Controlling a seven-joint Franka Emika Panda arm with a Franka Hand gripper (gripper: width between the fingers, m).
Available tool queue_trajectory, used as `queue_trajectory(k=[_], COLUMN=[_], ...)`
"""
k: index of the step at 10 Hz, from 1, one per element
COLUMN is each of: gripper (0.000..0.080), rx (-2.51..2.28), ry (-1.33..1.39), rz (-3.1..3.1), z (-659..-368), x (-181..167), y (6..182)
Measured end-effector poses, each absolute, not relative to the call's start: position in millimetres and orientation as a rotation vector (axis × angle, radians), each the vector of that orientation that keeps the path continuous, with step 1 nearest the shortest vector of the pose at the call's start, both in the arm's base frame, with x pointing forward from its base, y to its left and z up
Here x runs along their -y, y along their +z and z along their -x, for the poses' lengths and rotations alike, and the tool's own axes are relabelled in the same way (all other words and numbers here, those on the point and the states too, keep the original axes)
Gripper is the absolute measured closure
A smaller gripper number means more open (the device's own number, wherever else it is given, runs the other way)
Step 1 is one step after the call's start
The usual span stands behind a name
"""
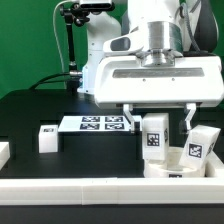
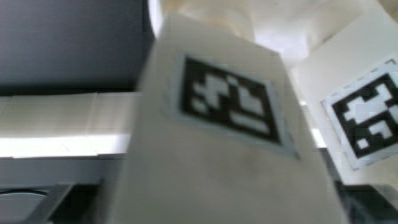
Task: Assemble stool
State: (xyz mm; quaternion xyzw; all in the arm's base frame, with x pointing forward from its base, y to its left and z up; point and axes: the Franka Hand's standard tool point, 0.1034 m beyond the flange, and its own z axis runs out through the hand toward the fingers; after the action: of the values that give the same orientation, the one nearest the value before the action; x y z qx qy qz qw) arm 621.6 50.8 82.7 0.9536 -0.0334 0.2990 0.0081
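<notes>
While the gripper (image 1: 158, 123) hangs over the seat (image 1: 165, 170) at the lower right of the exterior view, its jaws stand wide, one on each side of an upright leg (image 1: 153, 135), with gaps showing, so it has hold of nothing. That leg stands on the seat, tag facing the camera. In the wrist view it fills the middle of the frame (image 2: 228, 110), and the fingers show at the bottom corners. A second leg (image 1: 200, 146) leans tilted on the seat just to the right of it. The third leg (image 1: 46, 138) sits loose on the table (image 1: 40, 105) at middle left, near the marker board (image 1: 95, 123). Step in hand looks like fitting legs to the seat, roughly two of three placed, though I cannot tell how firmly either is seated. The next move likely needs a straight lift clear without knocking the upright leg, then a regrip or a reach for the loose leg.
</notes>
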Motion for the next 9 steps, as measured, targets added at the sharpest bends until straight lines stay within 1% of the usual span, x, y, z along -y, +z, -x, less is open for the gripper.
queue_trajectory(k=[1, 2, 4, 6, 7, 9], gripper=[0.0161, 0.0161, 0.0150, 0.0150, 0.0150, 0.0150], rx=[0.105, 0.107, 0.116, 0.148, 0.163, 0.156], ry=[0.939, 0.937, 0.912, 0.861, 0.853, 0.849], rz=[-2.980, -2.984, -3.004, -3.033, -3.037, -3.038], z=[-622.1, -622.9, -625.4, -629.5, -632.4, -630.3], x=[-51.0, -51.6, -52.6, -45.0, -40.4, -42.8], y=[84.8, 88.1, 100.2, 114.5, 118.4, 114.5])
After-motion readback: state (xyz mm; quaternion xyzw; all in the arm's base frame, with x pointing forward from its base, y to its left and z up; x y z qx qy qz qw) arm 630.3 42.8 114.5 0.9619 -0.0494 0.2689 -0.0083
